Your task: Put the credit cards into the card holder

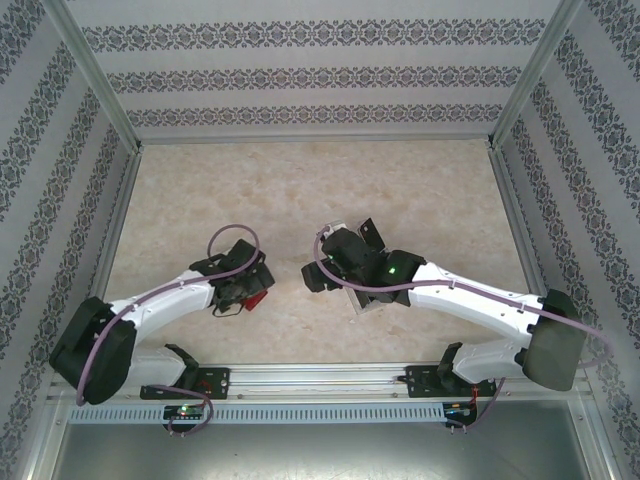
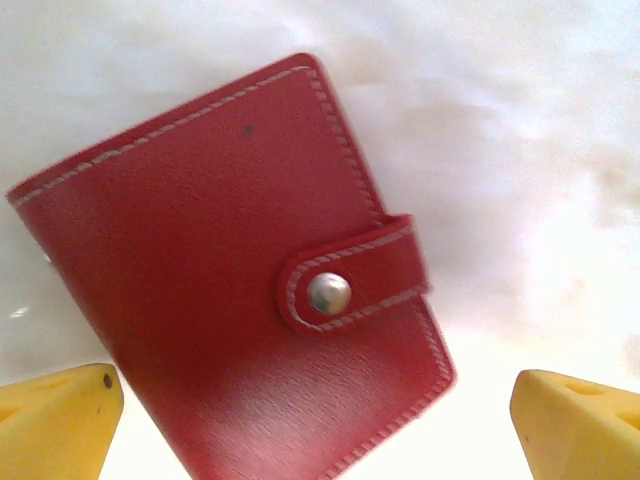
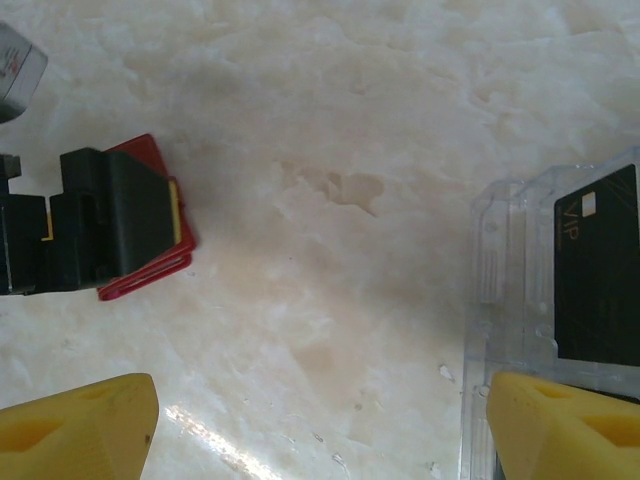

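Observation:
The card holder (image 2: 230, 290) is a red wallet lying closed on the marble table, its snap tab (image 2: 330, 293) fastened. My left gripper (image 2: 315, 430) hovers open just over it, one yellow fingertip on each side, holding nothing. From above, the card holder (image 1: 260, 299) peeks out from under the left gripper (image 1: 248, 284). One black credit card (image 3: 600, 270) marked VIP lies in a clear plastic tray (image 3: 500, 260). My right gripper (image 3: 320, 430) is open over bare table, its right fingertip at the tray's near corner. The right wrist view also catches the card holder (image 3: 150, 272) under the left gripper's black body.
The clear tray (image 1: 362, 303) sits partly hidden beneath the right arm (image 1: 460, 295). Patterned walls with metal posts enclose the table on three sides. Bare marble (image 1: 300, 190) stretches across the far half.

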Robot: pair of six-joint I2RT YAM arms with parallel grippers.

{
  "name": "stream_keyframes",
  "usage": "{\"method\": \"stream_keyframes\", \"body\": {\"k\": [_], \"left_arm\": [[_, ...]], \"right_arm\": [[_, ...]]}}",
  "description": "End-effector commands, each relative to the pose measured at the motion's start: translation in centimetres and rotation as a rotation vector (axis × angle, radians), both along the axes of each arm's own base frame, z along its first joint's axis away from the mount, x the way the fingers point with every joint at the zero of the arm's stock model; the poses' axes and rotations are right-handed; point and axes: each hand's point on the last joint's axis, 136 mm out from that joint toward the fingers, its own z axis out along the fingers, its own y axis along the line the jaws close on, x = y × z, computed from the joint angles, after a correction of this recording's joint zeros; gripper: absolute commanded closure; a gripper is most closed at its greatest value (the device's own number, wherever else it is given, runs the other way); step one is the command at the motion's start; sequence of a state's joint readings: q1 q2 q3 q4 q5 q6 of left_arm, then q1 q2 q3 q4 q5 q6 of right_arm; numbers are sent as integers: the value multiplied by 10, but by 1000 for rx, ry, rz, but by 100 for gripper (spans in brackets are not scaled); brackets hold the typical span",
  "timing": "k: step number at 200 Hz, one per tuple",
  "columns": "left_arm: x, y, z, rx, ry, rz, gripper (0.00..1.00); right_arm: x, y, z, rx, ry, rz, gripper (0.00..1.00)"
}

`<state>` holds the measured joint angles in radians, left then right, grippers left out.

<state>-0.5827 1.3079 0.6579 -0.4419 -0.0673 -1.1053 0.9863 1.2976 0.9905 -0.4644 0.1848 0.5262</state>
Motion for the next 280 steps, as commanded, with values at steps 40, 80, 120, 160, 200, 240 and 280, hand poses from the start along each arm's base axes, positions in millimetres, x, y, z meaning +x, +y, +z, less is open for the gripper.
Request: {"method": "stream_keyframes", "body": {"k": [40,80,120,160,200,240,280], "left_arm": [[40,-52,30,-50,-116,-49,0],[45,12,46,-23,-140,75,0],[46,81,48,-72,-120,224,0],[48,116,40,-113,-86,299,0],[58,139,33,-174,-73,362,0],[67,141,34,-217,-80,368,0],[71,139,33,-248,-86,370,0]], "right_arm": [[-3,-14,-2,-41,11,-35,16],[-5,10,-14,-92,69,51,21],[8,65,-36,-199,126,181,36],[16,131,-65,-366,151,345,47],[20,163,-95,-505,155,430,53],[24,177,-111,-525,172,444,56],[33,178,-125,-547,174,427,56]]}}
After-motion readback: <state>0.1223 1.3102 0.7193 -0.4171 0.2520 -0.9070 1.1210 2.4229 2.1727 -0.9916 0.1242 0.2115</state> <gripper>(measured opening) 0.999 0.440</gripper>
